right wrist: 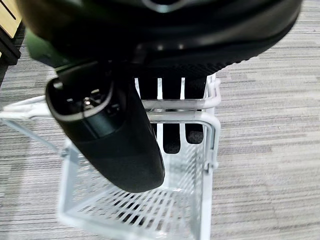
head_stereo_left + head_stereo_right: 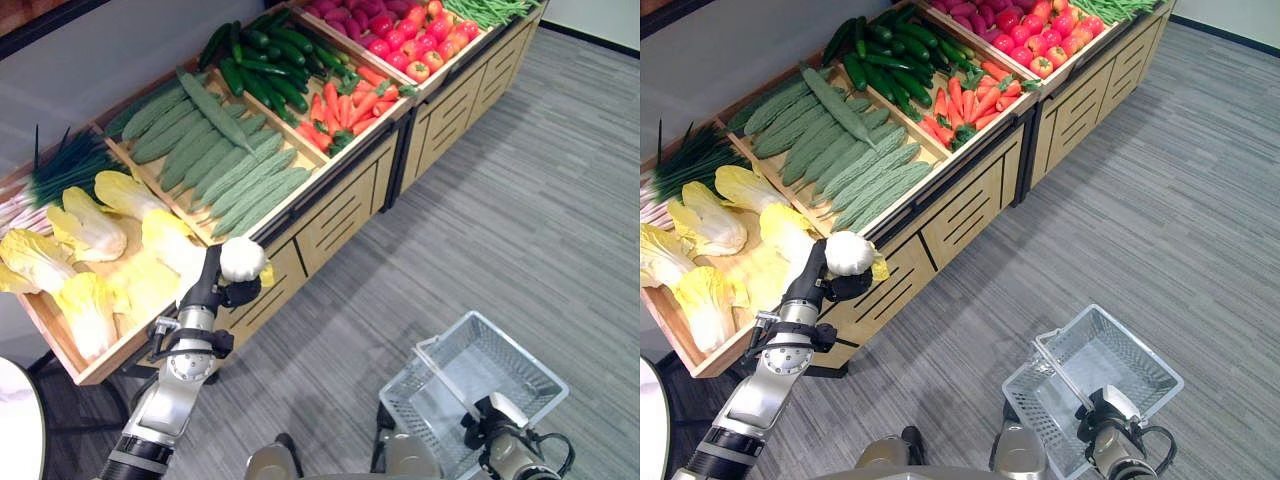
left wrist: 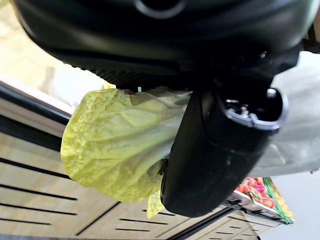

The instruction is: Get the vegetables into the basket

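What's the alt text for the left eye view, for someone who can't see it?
The robot's left hand grips a yellow-green cabbage at the front edge of a slanted wooden produce stand. The stand's bins hold more cabbages, bumpy green gourds, cucumbers, carrots and tomatoes. At lower right, the right hand holds an empty white plastic basket above grey carpet.

Slanted wooden display stand [image 2: 340, 215] with slatted drawer fronts, on grey striped carpet [image 2: 520, 210].
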{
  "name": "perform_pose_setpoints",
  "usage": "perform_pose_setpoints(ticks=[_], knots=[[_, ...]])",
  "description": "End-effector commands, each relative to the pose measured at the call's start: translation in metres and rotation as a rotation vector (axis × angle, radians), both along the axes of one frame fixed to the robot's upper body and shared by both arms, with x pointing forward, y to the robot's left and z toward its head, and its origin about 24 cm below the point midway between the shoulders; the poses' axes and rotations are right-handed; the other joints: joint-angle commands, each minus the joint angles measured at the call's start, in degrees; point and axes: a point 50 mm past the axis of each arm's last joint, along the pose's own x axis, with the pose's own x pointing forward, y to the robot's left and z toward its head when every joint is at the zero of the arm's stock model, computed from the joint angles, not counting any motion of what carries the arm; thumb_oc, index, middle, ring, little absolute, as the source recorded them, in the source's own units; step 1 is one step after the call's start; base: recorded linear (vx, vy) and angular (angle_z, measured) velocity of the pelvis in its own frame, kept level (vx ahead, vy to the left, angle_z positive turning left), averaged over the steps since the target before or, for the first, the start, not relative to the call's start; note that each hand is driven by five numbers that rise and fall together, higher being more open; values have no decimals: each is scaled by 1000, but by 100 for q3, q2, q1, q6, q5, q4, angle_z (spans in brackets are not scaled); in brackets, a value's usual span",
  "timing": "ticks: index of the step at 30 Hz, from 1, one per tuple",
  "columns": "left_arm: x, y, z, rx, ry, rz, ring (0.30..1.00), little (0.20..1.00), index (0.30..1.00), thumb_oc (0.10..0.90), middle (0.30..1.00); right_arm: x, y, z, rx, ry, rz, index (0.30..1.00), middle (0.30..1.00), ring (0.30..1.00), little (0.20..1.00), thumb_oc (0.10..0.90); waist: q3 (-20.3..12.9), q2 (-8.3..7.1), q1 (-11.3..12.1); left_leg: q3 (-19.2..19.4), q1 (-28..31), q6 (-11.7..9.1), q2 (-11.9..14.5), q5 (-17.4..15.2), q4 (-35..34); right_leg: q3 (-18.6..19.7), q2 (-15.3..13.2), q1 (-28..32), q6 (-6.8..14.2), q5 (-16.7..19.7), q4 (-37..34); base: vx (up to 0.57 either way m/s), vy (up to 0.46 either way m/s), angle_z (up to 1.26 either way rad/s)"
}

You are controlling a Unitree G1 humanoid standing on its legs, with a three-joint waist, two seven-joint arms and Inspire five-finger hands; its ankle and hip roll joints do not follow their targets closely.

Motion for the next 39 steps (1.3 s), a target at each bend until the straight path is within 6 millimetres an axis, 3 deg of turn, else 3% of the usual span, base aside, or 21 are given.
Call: perform_pose_setpoints(ticks=[1, 2, 4, 10, 14, 20, 21, 22, 24, 26, 32, 36, 39], knots=[[7, 15, 59, 59, -301, 57, 300, 300, 300, 400, 300, 6, -5, 6, -40, -34, 44, 300, 300, 300, 300, 400, -56, -145, 5, -226, -573, 161, 86, 285, -348, 279, -17, 221, 524, -773, 459, 193, 73, -7], [6, 18, 60, 66, -305, 69, 300, 300, 300, 400, 300, 6, -5, 6, -43, -30, 51, 300, 300, 300, 300, 400, -49, -160, 82, -563, -585, 179, 10, 272, -432, 393, 16, 241, 533, -827, 501, 86, 63, -18], [4, 22, 60, 78, -306, 82, 300, 300, 300, 400, 300, 6, -4, 5, -41, -23, 55, 300, 300, 300, 300, 400, -59, -171, 67, -703, -535, 215, -18, 243, -488, 536, 20, 166, 537, -823, 611, 86, 103, -49], [1, 25, 60, 106, -298, 81, 300, 300, 300, 400, 300, 4, 1, 2, -12, -17, 32, 300, 300, 300, 300, 400, -101, -335, 124, -403, -494, 415, -275, -201, -197, 821, -237, 139, 693, -749, 646, 49, 187, -49], [3, 26, 63, 119, -312, 83, 300, 300, 300, 400, 300, 17, 7, 5, -2, -53, 38, 300, 300, 300, 300, 400, -41, -434, 151, -206, -573, 554, -403, -441, 32, 1099, -380, -96, 828, -607, 714, -31, 194, -12], [5, 27, 65, 151, -311, 84, 300, 300, 300, 400, 300, 34, 17, 8, 13, -78, 60, 300, 300, 300, 300, 400, 31, -564, 126, 289, -526, 808, -582, -805, 282, 1546, -601, -422, 1069, -149, 651, -34, 192, -49], [4, 29, 65, 162, -305, 90, 300, 300, 300, 400, 300, 38, 19, 10, 12, -88, 65, 300, 300, 300, 300, 400, 36, -611, 92, 480, -454, 860, -636, -855, 242, 1647, -673, -543, 1160, 110, 591, -112, 246, -72], [4, 30, 65, 169, -302, 91, 300, 300, 300, 400, 300, 40, 21, 10, 13, -89, 72, 300, 300, 300, 300, 400, 45, -645, 94, 668, -362, 884, -656, -856, 155, 1639, -716, -623, 1229, 337, 536, -105, 226, -89], [4, 30, 64, 172, -299, 91, 300, 300, 300, 400, 300, 42, 24, 10, 16, -93, 78, 300, 300, 300, 300, 400, 40, -658, 111, 755, -307, 888, -658, -804, 31, 1587, -745, -692, 1256, 423, 544, -81, 93, -95], [3, 32, 64, 174, -291, 91, 300, 300, 300, 400, 300, 44, 26, 10, 14, -91, 93, 300, 300, 300, 300, 400, 21, -603, 176, 952, -198, 862, -568, -684, -202, 1053, -922, -679, 1266, 453, 603, -91, 63, -71], [3, 30, 60, 166, -263, 76, 300, 300, 300, 400, 300, 44, 31, 10, 22, -95, 107, 300, 300, 300, 300, 400, -113, -616, 298, 1232, -15, 817, -473, -708, -188, 285, -1355, -315, 1322, 548, 714, -38, -20, -42], [0, 34, 54, 177, -228, 90, 300, 300, 300, 400, 300, 43, 32, 9, 27, -91, 119, 300, 300, 300, 300, 400, -214, -672, 378, 1419, 37, 771, -385, -742, -44, -57, -1443, -173, 1360, 448, 703, -15, -90, -23], [0, 35, 45, 177, -192, 93, 300, 300, 300, 400, 300, 41, 33, 8, 32, -88, 113, 300, 300, 300, 300, 400, -252, -596, 329, 1398, 64, 667, -239, -602, -30, 3, -1308, -120, 1293, 210, 695, -11, -179, -35]])
